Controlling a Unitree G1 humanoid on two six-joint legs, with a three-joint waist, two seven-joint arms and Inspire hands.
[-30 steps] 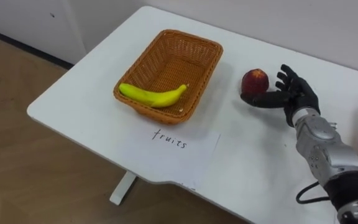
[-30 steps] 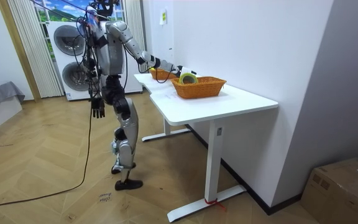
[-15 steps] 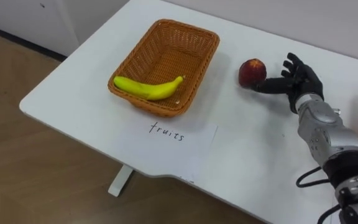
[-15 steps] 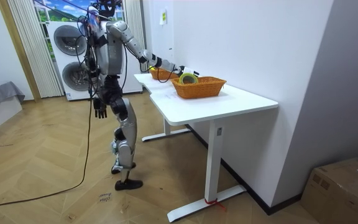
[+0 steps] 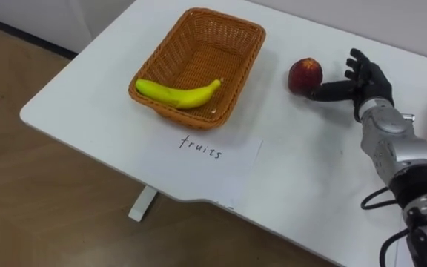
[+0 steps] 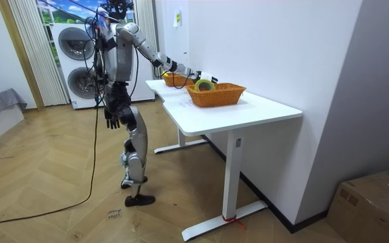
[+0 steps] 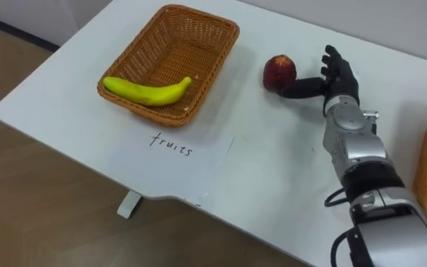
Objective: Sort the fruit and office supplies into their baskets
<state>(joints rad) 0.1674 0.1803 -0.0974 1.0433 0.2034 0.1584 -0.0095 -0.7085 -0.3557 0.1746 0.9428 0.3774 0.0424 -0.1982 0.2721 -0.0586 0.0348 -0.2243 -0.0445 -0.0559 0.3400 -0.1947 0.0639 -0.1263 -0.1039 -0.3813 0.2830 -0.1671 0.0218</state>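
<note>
Beside apple, right hand spread; left hand hangs by thigh.

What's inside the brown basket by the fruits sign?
One banana lies across the basket, near its front wall. Nothing else shows; the weave beneath the banana is covered.

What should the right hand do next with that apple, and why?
Probably curl the fingers round the apple: the right hand is open right beside it, not yet gripping, and the apple rests on the table outside the basket holding the banana.
</note>
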